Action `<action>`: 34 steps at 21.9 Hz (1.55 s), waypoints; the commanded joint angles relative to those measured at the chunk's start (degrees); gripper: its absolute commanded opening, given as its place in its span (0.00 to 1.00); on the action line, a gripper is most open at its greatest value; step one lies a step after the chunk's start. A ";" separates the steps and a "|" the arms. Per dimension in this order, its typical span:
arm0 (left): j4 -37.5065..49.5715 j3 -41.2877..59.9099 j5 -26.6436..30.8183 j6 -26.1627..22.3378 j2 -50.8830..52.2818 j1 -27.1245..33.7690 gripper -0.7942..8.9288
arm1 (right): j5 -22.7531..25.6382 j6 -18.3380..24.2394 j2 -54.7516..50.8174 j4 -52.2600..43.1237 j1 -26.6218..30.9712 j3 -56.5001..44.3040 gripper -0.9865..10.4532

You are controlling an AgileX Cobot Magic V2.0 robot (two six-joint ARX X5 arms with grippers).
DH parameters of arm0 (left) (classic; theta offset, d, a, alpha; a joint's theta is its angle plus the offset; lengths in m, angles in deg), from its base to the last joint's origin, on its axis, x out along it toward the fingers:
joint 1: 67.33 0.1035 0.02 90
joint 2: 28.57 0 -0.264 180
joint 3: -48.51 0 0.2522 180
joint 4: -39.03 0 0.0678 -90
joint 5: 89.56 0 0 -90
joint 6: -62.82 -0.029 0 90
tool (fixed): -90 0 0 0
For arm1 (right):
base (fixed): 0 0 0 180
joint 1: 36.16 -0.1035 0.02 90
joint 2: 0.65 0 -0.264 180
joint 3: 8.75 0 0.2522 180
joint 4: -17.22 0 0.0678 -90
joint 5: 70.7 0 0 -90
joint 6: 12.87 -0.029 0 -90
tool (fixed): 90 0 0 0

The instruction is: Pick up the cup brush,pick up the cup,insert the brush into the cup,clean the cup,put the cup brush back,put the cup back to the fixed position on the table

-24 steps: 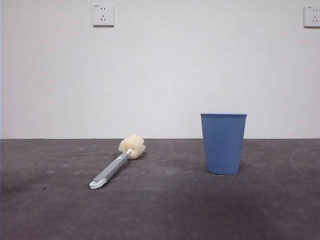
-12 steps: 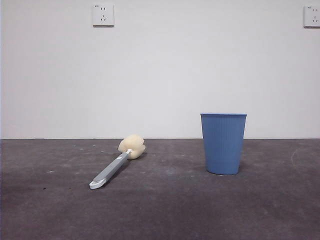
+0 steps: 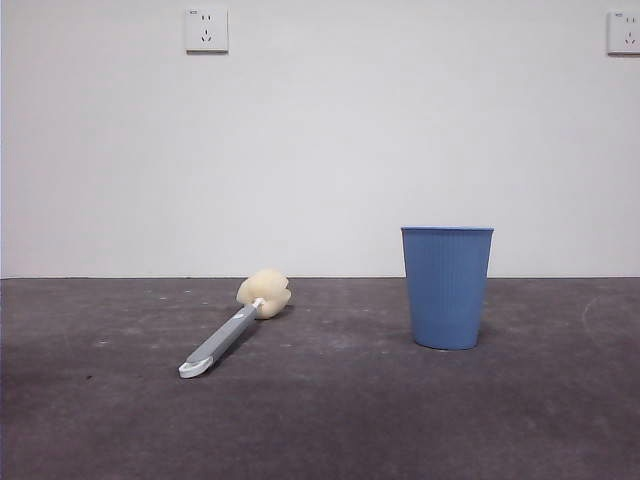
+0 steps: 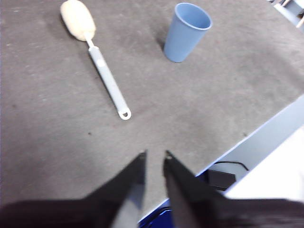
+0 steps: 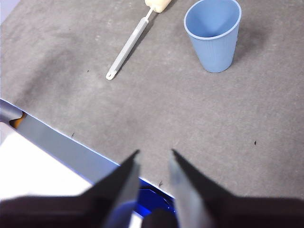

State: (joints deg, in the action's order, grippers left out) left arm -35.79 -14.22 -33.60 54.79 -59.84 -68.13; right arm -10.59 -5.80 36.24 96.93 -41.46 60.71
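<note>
The cup brush [image 3: 235,330] lies flat on the table [image 3: 330,420], left of centre, its cream sponge head farthest from the front camera and its white tip nearest. The blue ribbed cup [image 3: 447,287] stands upright to its right, empty inside. Neither gripper shows in the front view. In the left wrist view my left gripper [image 4: 154,154] hovers high over the table's near edge, well short of the brush [image 4: 105,76] and cup [image 4: 186,32]. My right gripper [image 5: 153,153] hangs likewise above the edge, away from the cup [image 5: 213,35] and brush [image 5: 128,47]. Both hold nothing, jaws nearly together.
A white wall with two sockets [image 3: 206,30] rises behind the table. The table's front edge, a pale grey rail [image 4: 266,137], runs below both grippers. Bare dark surface lies between the brush and the cup.
</note>
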 commanded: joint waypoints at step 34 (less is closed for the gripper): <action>37.16 -3.02 35.23 20.50 -46.25 -30.99 0.60 | 0.22 -2.19 0.63 -0.31 -0.13 0.17 0.58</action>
State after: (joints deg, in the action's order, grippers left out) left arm 0.56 -16.89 1.30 74.22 -105.37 -98.88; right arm -10.48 -7.55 36.89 96.95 -41.46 60.71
